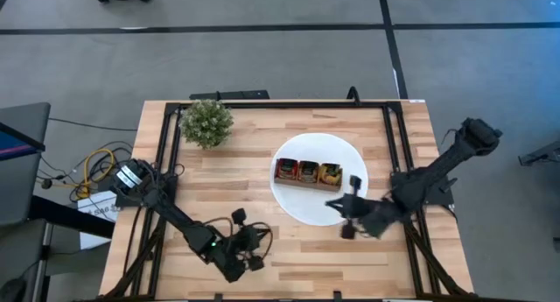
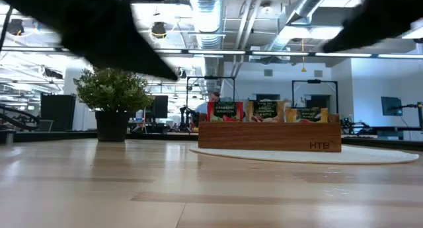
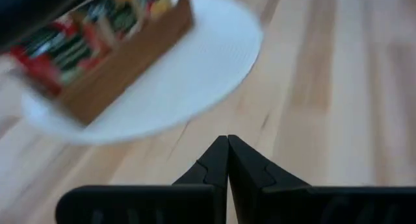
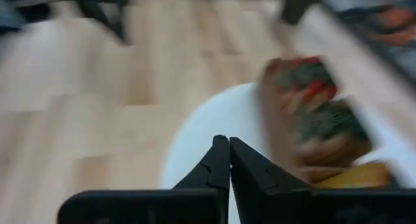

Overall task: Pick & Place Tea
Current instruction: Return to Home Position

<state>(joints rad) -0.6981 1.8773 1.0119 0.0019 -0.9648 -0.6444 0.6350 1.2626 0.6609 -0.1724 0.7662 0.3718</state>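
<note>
High view shows the tea sachets (image 1: 308, 170) filed in the wooden tray (image 1: 308, 183) on the white plate (image 1: 302, 207). The left gripper (image 3: 227, 141) and right gripper (image 4: 229, 141) are clenched empty. Judged step: homing; next, both arms must pull clear.

A robotics lab in an open industrial hall. Bare ceiling ducts (image 2: 208, 18) and strip lights (image 2: 370, 54) run overhead, monitors (image 2: 390, 106) and black test frames (image 2: 314, 81) stand behind the wooden bench (image 1: 289, 249), and loose cables (image 1: 94, 165) trail beside it.

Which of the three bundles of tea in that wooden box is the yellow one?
The right-end bundle, seen from above, in the wooden tray: its packets look yellow-orange, while the middle bundle looks brownish and the left bundle red.
</note>
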